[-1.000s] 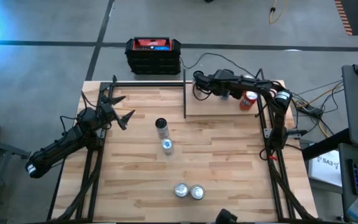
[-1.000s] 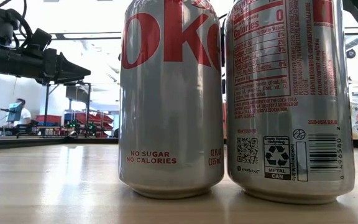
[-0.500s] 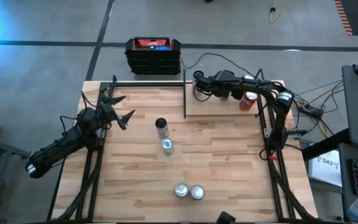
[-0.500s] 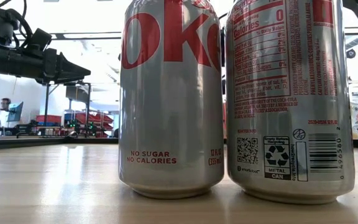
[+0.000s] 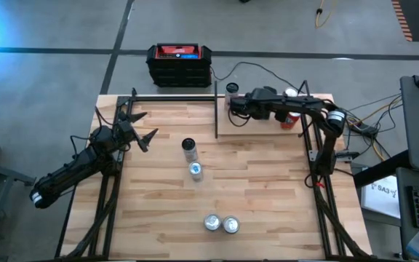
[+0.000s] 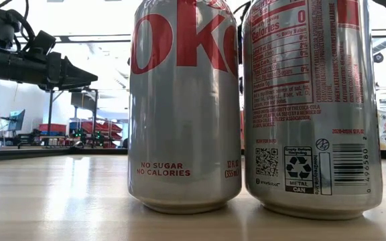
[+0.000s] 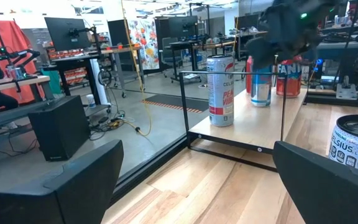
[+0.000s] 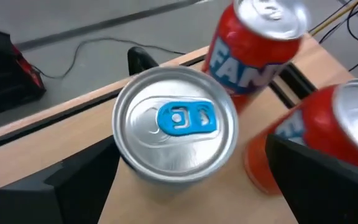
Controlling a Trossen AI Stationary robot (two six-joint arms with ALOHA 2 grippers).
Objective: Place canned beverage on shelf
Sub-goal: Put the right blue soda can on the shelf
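The shelf (image 5: 249, 127) is a small light wood board with black rods at the table's far right. On it stand a silver can with a blue tab (image 8: 176, 124), two red Fanta cans (image 8: 257, 43) (image 5: 291, 116) and a tall white can (image 7: 220, 90). My right gripper (image 8: 197, 180) hovers open over the blue-tab can (image 7: 261, 84); its fingers show on either side of the can top, apart from it. In the high view my right arm (image 5: 268, 103) hides this can. My left gripper (image 5: 140, 135) waits open at the table's left.
Two cans (image 5: 188, 145) (image 5: 195, 171) stand mid-table. Two Diet Coke cans (image 5: 211, 222) (image 6: 183, 107) stand side by side near the front edge. A black and red box (image 5: 180, 64) sits on the floor behind the table. The shelf's upright rods (image 7: 183, 106) edge its left side.
My right arm has shifted over the shelf toward the table's front edge. This has uncovered the tall can's top at the shelf's far left corner and hidden the blue-tab can. The cans have kept their places.
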